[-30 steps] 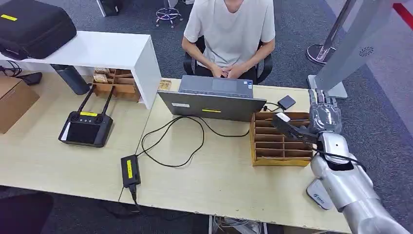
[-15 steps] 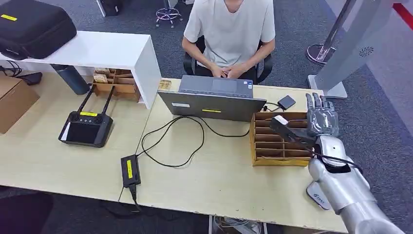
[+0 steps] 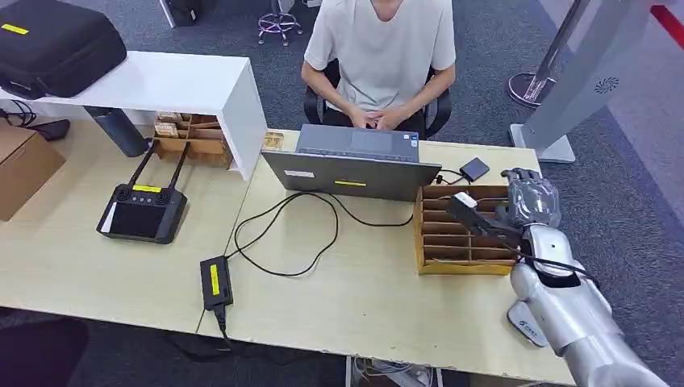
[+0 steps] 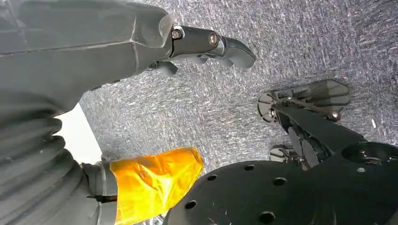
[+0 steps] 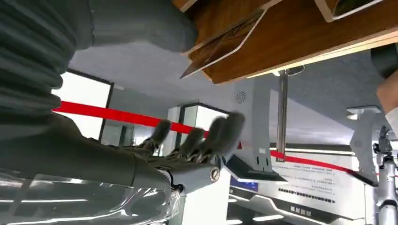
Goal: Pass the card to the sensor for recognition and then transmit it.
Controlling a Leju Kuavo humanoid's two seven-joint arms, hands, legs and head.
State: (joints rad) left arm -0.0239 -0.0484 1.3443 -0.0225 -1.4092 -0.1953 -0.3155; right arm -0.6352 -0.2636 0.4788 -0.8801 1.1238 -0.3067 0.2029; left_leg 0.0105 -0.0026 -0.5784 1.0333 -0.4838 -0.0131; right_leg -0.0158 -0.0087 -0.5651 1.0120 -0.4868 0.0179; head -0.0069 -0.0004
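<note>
My right hand (image 3: 530,200) curls half-closed, holding nothing. The card (image 5: 220,44) stands slotted in the wooden rack (image 3: 464,232) just beside my fingertips, thumb-side, edge toward me.

From my seat the head view is bright and evenly lit from overhead, with only soft, short shadows under the white shelf (image 3: 161,85) and beside the laptop (image 3: 352,165) on the pale surface (image 3: 72,266). It stays sharp to the edges, with no glare I can pick out. My right wrist view is harsher: blown-out white panels behind, and the fingers (image 5: 220,136) smeared with blur (the wooden organizer (image 5: 291,37) above them is crisper). The left wrist view is dimmer, the carpet (image 4: 211,108) grainy, one overexposed white patch at the side
</note>
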